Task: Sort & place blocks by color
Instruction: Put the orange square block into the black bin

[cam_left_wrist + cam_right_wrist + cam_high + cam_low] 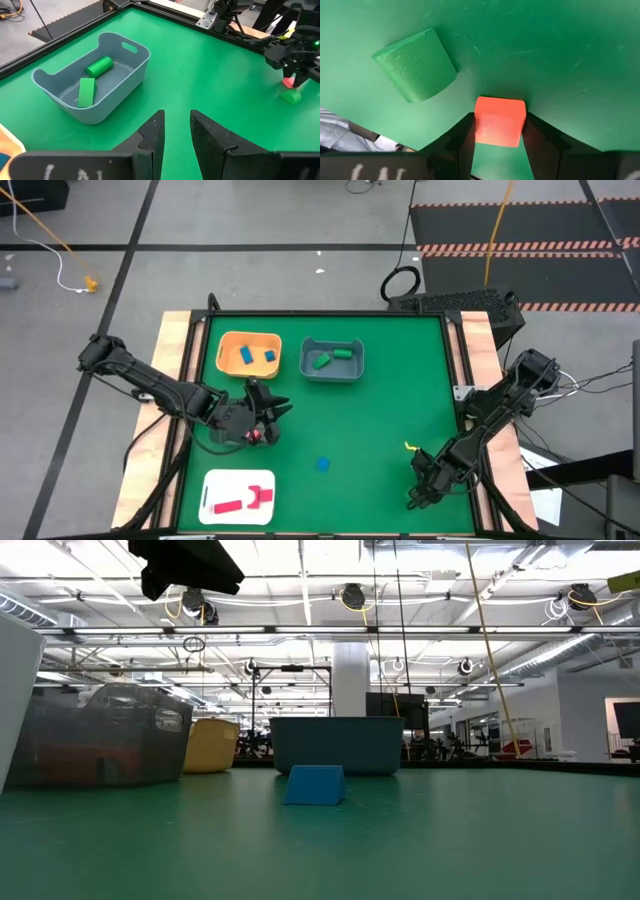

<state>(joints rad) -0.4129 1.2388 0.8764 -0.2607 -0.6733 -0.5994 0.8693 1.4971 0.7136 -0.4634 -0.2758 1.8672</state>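
Tray (212,480), white, near left corner: three red blocks (232,506) on it. Orange bin (224,350) at far side holds two blue blocks (246,355). Left gripper (176,116) hovers between the two, fingers slightly parted, empty. Loose blue block (314,785) sits mid-table, nothing around it. Grey bin (135,65) holds two green blocks (99,66). Right gripper (415,495), near right edge, is clenched on a red block (500,121) at table level; a green wedge (415,64) lies just beside it, apart from the fingers.

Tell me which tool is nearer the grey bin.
Left. The left tool sits just short of the grey bin, pointing past it; the right tool is far off at the green mat's right side, gripping a red block.
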